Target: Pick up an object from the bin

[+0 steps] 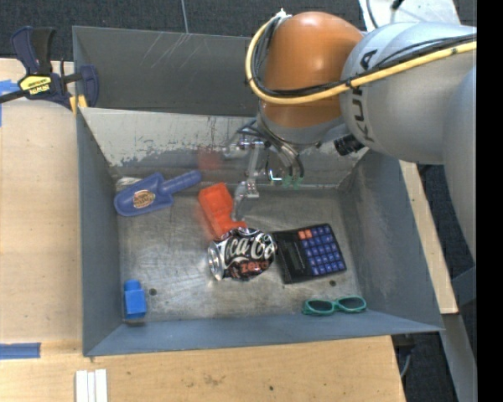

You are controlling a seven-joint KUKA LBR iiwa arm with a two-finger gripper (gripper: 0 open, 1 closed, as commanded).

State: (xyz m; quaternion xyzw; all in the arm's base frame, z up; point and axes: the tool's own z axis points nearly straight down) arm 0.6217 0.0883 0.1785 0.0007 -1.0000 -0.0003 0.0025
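My gripper hangs under the arm's orange dome at the back of the bin, close to the far wall, open with nothing between its fingers. Its left fingertip stands just right of an orange block that lies tilted on the floor. A crushed Coca-Cola can lies just in front of the block. To the can's right, in front of the gripper, rests a black calculator with blue keys.
A blue-handled tool with an orange label lies at the back left. A small blue block sits in the front left corner. Green toy glasses lie by the front wall at the right.
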